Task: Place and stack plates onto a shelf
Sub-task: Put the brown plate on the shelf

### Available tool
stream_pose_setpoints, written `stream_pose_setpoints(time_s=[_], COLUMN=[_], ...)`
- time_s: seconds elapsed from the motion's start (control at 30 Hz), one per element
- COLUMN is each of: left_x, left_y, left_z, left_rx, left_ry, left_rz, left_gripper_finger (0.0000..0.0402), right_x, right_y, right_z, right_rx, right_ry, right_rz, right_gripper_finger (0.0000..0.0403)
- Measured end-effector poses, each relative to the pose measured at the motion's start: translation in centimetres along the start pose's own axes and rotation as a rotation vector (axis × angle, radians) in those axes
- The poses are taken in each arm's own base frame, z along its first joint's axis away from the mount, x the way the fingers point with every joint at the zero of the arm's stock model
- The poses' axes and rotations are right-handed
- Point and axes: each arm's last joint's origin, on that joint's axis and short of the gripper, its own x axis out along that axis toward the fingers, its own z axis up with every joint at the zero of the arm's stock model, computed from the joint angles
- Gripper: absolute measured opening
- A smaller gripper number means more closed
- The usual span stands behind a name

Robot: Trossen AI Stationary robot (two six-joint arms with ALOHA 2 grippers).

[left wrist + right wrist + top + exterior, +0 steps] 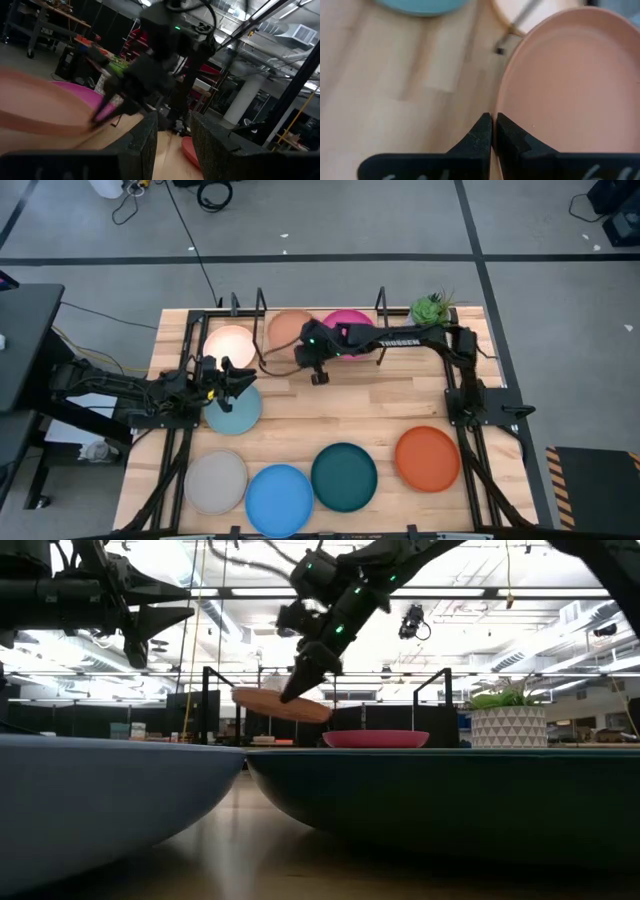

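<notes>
One peach plate (570,80) pinched by its rim in my right fingers (492,131), held tilted above the shelf (262,308) beside the magenta plate (376,738). Level it, lower slowly, then release. My left fingers (228,374) hover parted over the pale blue plate (234,410).

We count eight plates (343,476) (each a different colour), one shelf (300,305), one potted plant (431,308), and two arms on one table (360,400).
</notes>
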Motion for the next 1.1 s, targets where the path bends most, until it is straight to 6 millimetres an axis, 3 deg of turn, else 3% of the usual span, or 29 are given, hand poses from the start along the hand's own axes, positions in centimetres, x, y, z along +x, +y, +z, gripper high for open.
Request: stream_pose_setpoints(time_s=[0.43, 0.73, 1.1], left_x=[0.0, 0.0, 0.0], left_y=[0.0, 0.0, 0.0], left_z=[0.0, 0.0, 0.0], left_rx=[0.001, 0.0, 0.0], left_ry=[0.004, 0.003, 0.003], left_rz=[-0.002, -0.002, -0.002], left_gripper_finger=[0.0123, 0.0123, 0.0123], right_x=[2.4, 2.5, 5.0], right_y=[-2.7, -3.0, -2.5], right_z=[-0.8, -1.4, -2.9], right_rx=[-0.055, -0.034, -0.038], right_ry=[-0.057, -0.039, 0.052], right_rz=[0.064, 0.106, 0.096], right_gripper_finger=[0.0022, 0.0022, 0.0022])
